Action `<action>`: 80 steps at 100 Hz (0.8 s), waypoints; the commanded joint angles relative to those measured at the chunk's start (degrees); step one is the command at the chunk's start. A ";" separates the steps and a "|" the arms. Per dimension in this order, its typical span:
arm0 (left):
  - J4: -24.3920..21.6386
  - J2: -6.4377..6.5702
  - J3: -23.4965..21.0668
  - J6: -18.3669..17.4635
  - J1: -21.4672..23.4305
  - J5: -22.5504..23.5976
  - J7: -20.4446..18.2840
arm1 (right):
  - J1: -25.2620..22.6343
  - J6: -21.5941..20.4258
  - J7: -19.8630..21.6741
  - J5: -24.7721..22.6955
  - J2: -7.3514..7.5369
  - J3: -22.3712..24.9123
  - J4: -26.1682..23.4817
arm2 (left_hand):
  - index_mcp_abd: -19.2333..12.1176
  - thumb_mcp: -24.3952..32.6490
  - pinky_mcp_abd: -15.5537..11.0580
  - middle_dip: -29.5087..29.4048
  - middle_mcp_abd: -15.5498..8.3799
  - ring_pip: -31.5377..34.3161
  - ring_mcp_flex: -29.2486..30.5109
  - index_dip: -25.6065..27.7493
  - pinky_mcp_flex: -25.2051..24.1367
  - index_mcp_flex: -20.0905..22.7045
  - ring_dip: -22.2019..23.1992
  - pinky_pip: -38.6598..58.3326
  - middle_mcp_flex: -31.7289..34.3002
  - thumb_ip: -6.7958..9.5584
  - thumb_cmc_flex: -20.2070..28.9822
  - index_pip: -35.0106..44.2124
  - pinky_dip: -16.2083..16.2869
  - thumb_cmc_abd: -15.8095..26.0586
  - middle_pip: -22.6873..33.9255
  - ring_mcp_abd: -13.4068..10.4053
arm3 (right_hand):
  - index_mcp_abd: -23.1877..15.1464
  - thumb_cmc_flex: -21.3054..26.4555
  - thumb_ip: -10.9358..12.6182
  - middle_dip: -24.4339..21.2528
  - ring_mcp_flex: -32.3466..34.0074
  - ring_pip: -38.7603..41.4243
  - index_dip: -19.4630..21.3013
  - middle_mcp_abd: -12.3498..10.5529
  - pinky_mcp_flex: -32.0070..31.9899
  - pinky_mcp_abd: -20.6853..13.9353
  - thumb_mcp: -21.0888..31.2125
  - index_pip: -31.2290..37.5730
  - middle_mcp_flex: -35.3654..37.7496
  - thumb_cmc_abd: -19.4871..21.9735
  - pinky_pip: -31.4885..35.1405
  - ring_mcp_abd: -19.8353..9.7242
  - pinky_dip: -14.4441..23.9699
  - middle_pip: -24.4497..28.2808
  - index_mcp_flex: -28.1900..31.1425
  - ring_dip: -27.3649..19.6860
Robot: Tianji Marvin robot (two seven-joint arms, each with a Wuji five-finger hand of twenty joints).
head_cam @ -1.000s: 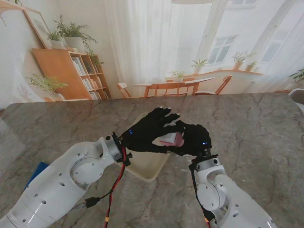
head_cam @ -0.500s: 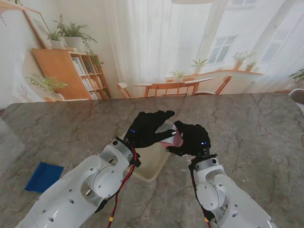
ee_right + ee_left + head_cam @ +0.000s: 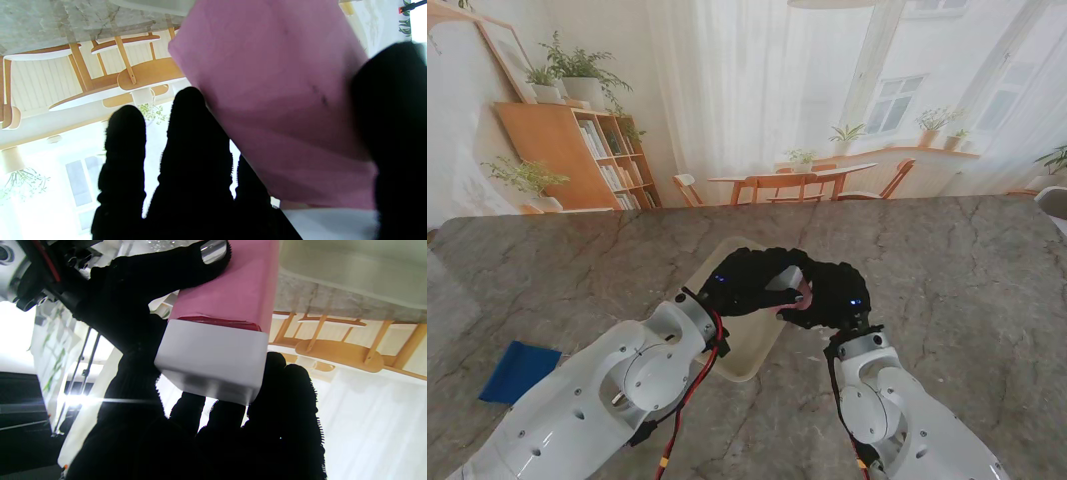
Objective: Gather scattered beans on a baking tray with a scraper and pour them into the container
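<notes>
Cloth (image 3: 519,370), blue, lies on the table's (image 3: 967,290) near left. At centre the left hand (image 3: 749,283) curls its fingers (image 3: 283,396) under the scraper's (image 3: 791,291) white end, above the cream baking tray (image 3: 749,350). Right hand (image 3: 832,297) pinches its pink blade; both hold it.

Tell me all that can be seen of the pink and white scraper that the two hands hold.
The scraper has a flat pink blade and a blocky white handle, with a thin dark red strip where they join. It looks like smooth plastic. It is held above the cream baking tray, not touching it. The right hand grips the blade; the left hand has its fingers at the white handle.
</notes>
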 commanded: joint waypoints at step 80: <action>7.96 1.51 -3.62 -29.76 -4.14 8.38 4.10 | -0.95 -1.99 -0.23 3.56 -0.79 1.35 -0.82 | -20.41 37.97 -12.54 -0.36 -23.94 -20.96 8.80 25.01 1.56 7.01 -28.93 -20.89 10.15 -4.62 16.14 35.35 -21.44 -15.21 5.20 -23.81 | -13.79 12.35 4.72 2.57 1.46 -0.38 3.11 -8.60 -0.03 -0.61 11.51 9.13 6.38 10.79 0.79 -3.37 0.41 8.55 4.58 -0.27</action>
